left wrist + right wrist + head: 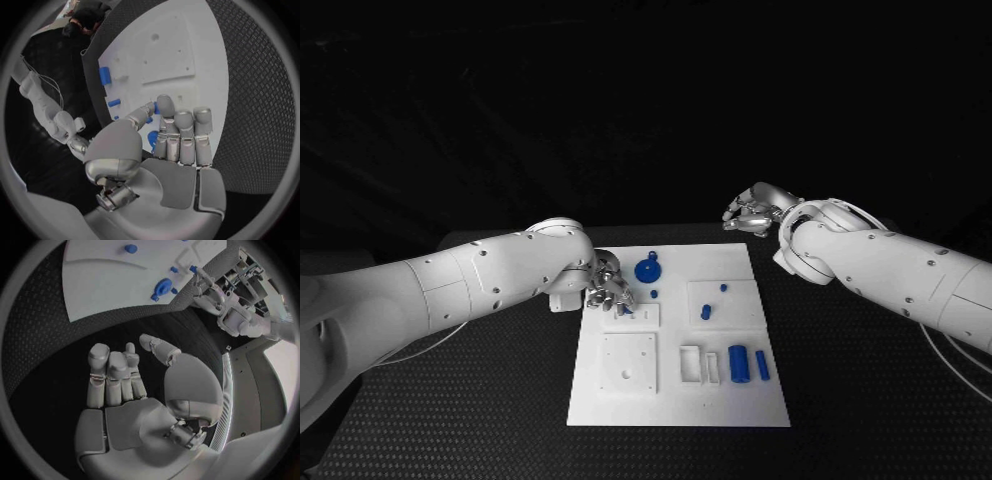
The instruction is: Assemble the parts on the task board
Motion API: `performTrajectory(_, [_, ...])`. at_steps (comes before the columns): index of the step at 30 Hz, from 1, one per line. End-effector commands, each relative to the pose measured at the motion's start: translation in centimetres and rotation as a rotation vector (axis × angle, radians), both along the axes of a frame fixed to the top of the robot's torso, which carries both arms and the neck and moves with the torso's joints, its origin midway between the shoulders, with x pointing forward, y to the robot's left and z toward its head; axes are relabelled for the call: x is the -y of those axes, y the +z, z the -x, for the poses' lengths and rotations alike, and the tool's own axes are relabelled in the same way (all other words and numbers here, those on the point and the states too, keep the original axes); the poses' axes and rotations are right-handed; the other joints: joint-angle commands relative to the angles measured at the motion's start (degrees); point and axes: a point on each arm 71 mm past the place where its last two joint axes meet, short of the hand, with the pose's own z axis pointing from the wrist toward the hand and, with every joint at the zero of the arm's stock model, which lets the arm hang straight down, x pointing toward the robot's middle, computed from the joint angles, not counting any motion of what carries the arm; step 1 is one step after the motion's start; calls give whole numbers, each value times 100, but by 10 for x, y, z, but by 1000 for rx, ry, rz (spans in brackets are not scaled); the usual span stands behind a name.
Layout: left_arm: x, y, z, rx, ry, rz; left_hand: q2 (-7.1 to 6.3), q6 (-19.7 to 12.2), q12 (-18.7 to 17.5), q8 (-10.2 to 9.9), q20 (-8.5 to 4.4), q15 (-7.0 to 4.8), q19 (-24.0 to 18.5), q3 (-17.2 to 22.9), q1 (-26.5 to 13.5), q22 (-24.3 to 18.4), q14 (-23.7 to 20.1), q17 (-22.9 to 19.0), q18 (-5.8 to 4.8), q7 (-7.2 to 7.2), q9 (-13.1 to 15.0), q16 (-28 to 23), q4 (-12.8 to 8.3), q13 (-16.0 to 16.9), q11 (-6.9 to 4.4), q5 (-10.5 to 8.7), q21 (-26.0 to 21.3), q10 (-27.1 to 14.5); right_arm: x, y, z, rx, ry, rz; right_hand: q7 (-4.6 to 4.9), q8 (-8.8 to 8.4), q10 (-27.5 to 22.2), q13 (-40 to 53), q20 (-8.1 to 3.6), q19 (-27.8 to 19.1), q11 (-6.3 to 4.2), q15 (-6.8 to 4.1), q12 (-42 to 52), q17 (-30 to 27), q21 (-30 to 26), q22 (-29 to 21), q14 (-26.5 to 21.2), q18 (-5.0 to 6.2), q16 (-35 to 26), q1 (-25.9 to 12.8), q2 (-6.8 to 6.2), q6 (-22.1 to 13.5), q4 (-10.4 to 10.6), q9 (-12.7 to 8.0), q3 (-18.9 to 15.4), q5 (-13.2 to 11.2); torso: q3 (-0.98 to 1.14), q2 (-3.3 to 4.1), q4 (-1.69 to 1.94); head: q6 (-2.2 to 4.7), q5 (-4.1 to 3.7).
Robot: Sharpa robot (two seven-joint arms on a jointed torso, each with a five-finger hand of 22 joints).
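While the left hand point(606, 291) pinches a small blue part point(152, 109) over the task board point(733, 400)
Its slot lies just beneath the fingertips; the right hand point(756, 215), empty and loosely curled, hangs well beyond the board's far edge.

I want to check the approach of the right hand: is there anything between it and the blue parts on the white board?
Nothing visible blocks it. The right hand hangs empty past the far right corner of the task board, with bare black table before the blue parts. The left hand works at the other side.
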Motion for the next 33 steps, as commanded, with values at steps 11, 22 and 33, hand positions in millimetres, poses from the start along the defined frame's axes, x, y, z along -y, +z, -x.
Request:
performTrajectory(11, [5,-5,3,-13,-23,-1,90,-6,31,35,-519,-132,4,793,48,93,75,10,103,-3,16,27,-810,9,-43,42,1,20,-2,0,0,2,14,0,73,-30,-62,-8,-35,-16,1,15,34,7,-24,89,-12,175,-41,-49,-12,41,-12,8,-24,29,4,-2,0,-22,-25])
performTrajectory(22, [6,-5,4,-16,-31,2,90,-5,40,35,-520,-135,9,793,46,93,82,12,105,-6,28,36,-816,14,-47,47,4,26,-2,0,0,1,15,0,73,-30,-65,-10,-35,-19,1,15,33,7,-27,88,-14,175,-44,-49,-10,42,-14,9,-23,29,4,-5,-3,-23,-32])
performTrajectory(33, [9,-6,4,-26,-42,0,90,-5,45,34,-521,-136,10,795,45,92,84,13,105,-8,35,40,-821,17,-48,50,5,26,-3,0,0,-2,15,1,73,-29,-66,-11,-34,-20,1,16,33,6,-28,88,-15,175,-46,-50,-8,44,-15,9,-23,28,2,-6,1,-22,-37])
